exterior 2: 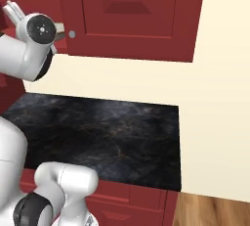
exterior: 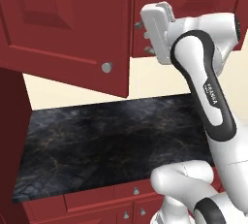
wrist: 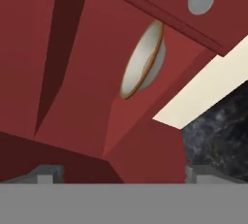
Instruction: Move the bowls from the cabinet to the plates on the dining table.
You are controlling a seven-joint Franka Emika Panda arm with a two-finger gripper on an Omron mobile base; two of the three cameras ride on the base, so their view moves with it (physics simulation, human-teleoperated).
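Bowl (wrist: 142,60), shallow, cream-white inside with a tan-gold rim, sits on the red shelf inside the cabinet (exterior: 68,29), seen past the open door's edge in the hand view. Left door hangs open, silver knob (exterior: 106,67) at its lower corner. Gripper (exterior: 145,36) is raised at the cabinet opening, jaws spread wide, holding nothing. Black marble counter (exterior: 111,140) lies below.

One bowl (wrist: 143,59), shallow, cream inside, tan rim, in hand view. One cabinet (exterior: 68,19); two doors in left base view, one swung open (exterior: 58,29), one shut (exterior: 186,5). One round silver knob (exterior: 106,67) on open door. One black marble counter (exterior: 111,140). Three small knobs on drawers (exterior: 136,191) below counter.
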